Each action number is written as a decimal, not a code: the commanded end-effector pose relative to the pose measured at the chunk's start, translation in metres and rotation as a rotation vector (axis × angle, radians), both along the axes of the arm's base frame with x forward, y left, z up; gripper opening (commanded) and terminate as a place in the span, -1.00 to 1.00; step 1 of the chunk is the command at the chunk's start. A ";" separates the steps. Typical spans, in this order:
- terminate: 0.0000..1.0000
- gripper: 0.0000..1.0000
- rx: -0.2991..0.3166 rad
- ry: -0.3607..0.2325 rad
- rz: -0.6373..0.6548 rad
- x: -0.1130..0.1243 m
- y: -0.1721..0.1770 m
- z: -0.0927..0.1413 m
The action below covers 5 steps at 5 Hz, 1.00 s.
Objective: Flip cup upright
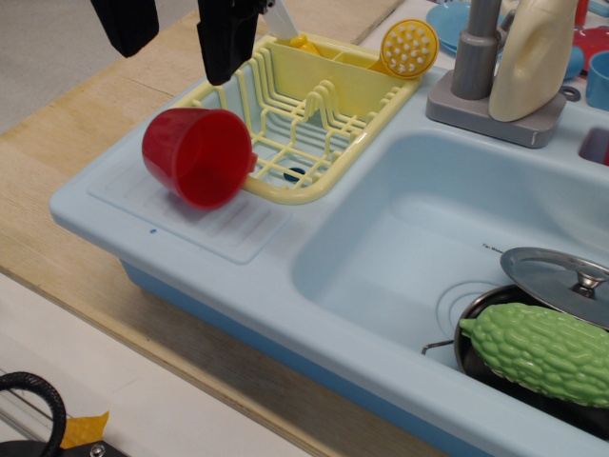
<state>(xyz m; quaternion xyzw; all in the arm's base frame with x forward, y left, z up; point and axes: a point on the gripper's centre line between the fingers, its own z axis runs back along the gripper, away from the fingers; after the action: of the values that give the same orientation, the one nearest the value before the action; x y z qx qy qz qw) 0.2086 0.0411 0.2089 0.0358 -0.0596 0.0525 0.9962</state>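
The red cup (197, 155) lies on its side on the ribbed drainboard of the light blue toy sink (181, 238). Its mouth faces the front right, and it rests against the front left corner of the yellow dish rack (304, 119). Its handle is not visible. My gripper (176, 33) hangs above and behind the cup at the top left. Its two black fingers (225, 43) are spread wide apart and hold nothing. It does not touch the cup.
The sink basin (428, 238) holds a black pot with a green bumpy vegetable (542, 352) and a silver lid (561, 276). A grey faucet (476, 57), a cream bottle (533, 57), a yellow scrubber (409, 46) and blue dishes stand at the back right.
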 end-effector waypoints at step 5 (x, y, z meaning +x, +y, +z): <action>-1.00 1.00 0.173 -0.022 0.053 -0.010 0.000 -0.028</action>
<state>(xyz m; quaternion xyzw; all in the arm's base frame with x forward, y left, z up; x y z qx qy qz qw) 0.1989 0.0417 0.1745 0.1228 -0.0632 0.0780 0.9873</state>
